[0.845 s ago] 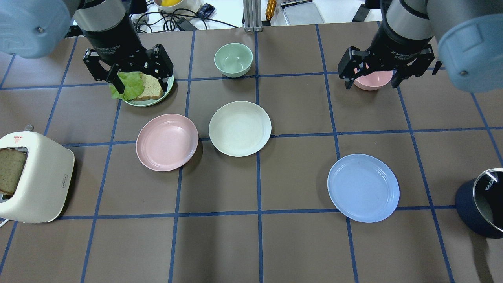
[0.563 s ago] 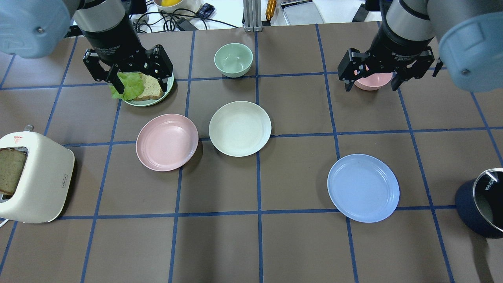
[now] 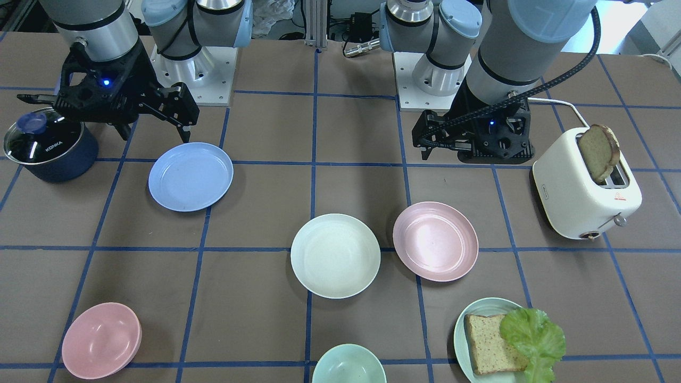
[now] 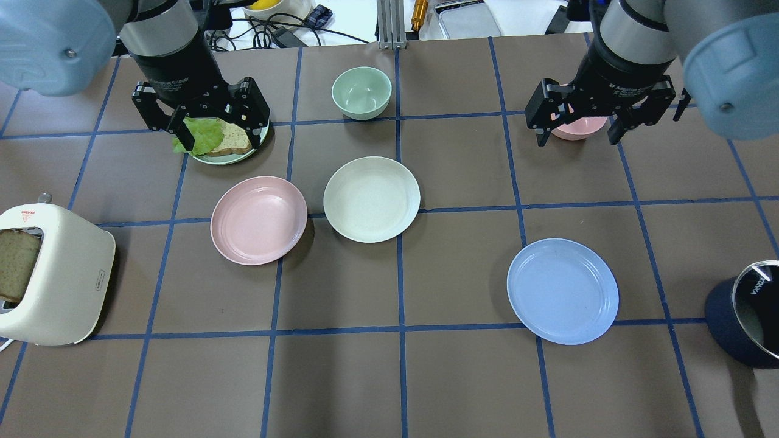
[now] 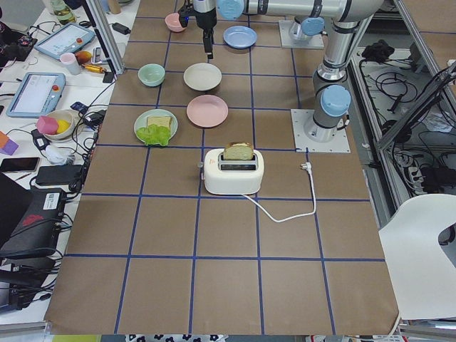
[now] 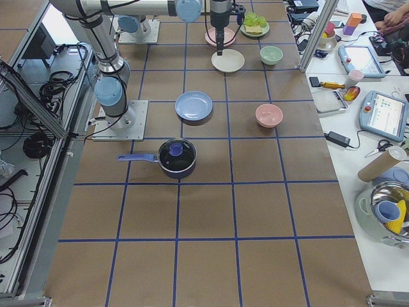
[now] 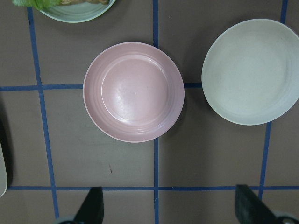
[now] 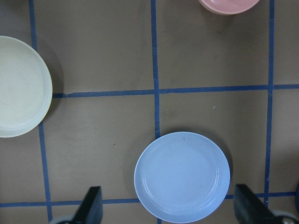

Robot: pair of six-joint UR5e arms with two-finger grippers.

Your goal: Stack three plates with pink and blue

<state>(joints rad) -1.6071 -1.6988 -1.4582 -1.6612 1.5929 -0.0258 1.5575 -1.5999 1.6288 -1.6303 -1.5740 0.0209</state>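
The pink plate (image 4: 258,220) and the cream-white plate (image 4: 371,199) lie side by side near the table's middle, just apart. The light blue plate (image 4: 562,291) lies alone further right. My left gripper (image 4: 202,117) is open and empty, high above the table by the pink plate; its wrist view shows the pink plate (image 7: 133,92) and the cream plate (image 7: 252,71) ahead of it. My right gripper (image 4: 578,135) is open and empty, high above the table by the blue plate; its wrist view shows the blue plate (image 8: 182,176) between its fingertips.
A pale green plate with bread and lettuce (image 4: 225,143), a green bowl (image 4: 361,92) and a small pink bowl (image 4: 578,126) stand at the far side. A white toaster with bread (image 4: 52,274) is at the left edge, a dark lidded pot (image 4: 745,316) at the right edge.
Both arms have shifted slightly. The left gripper has moved a little down, the right gripper a little toward the near side. The plates have not moved.
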